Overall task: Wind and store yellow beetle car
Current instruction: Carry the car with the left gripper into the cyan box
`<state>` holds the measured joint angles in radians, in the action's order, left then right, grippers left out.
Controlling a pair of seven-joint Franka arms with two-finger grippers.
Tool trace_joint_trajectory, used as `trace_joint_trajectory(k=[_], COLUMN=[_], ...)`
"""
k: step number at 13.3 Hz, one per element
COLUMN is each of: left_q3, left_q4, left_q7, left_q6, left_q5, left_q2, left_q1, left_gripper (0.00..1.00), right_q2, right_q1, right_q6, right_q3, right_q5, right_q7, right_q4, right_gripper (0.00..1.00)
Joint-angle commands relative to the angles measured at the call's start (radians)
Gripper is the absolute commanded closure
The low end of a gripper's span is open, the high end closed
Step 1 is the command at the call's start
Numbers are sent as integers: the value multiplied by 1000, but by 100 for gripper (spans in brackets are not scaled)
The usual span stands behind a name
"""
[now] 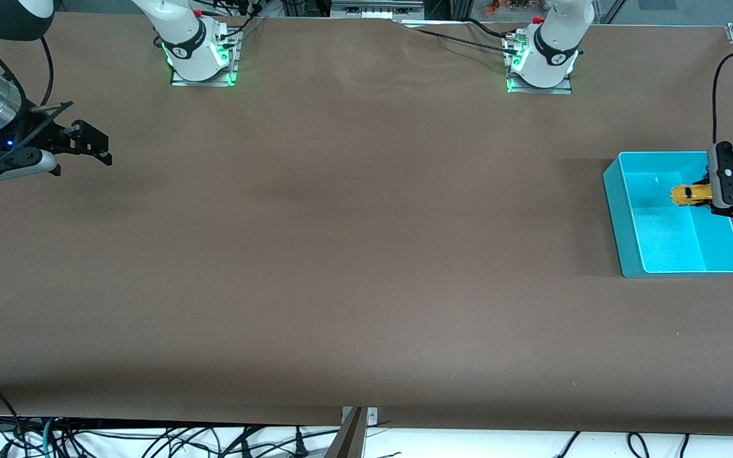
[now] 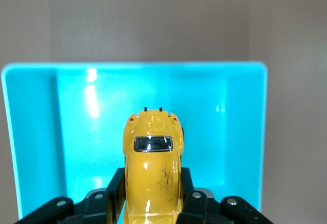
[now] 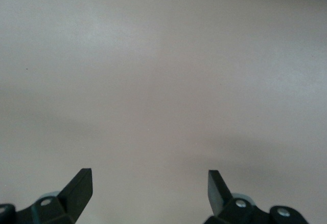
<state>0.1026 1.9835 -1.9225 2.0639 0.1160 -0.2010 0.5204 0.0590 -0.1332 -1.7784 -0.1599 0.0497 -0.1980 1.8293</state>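
My left gripper [image 1: 700, 196] is shut on the yellow beetle car [image 1: 688, 194] and holds it in the air over the turquoise bin [image 1: 621, 216] at the left arm's end of the table. In the left wrist view the car [image 2: 152, 168] sits between the two black fingers [image 2: 115, 188], with the bin [image 2: 245, 132] below it. My right gripper [image 1: 96, 145] is open and empty, up over the bare table at the right arm's end; in the right wrist view its fingertips [image 3: 82, 185] frame only bare tabletop.
The brown table [image 1: 354, 242] spreads between the two arms. The arm bases [image 1: 201, 57] stand along its edge farthest from the front camera. Cables [image 1: 150, 442] hang below the table's near edge.
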Motion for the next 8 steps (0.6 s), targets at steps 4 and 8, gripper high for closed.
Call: trace_joint_trajectory(k=[4, 8], left_q3=[8, 9], left_q4=[18, 66], left_q7=[-73, -72], left_q6=[157, 274], left_q5=[1, 1], left_q2=[-146, -190], left_q1=[55, 52], left_gripper=[100, 100], right_q2=[-13, -21], right_q1=[-2, 4], right_q6=[25, 24], right_q3=[2, -3], right_q5=[-11, -11], right_q7=[-9, -6], right_q4=[-30, -31], right_gripper=[0, 0])
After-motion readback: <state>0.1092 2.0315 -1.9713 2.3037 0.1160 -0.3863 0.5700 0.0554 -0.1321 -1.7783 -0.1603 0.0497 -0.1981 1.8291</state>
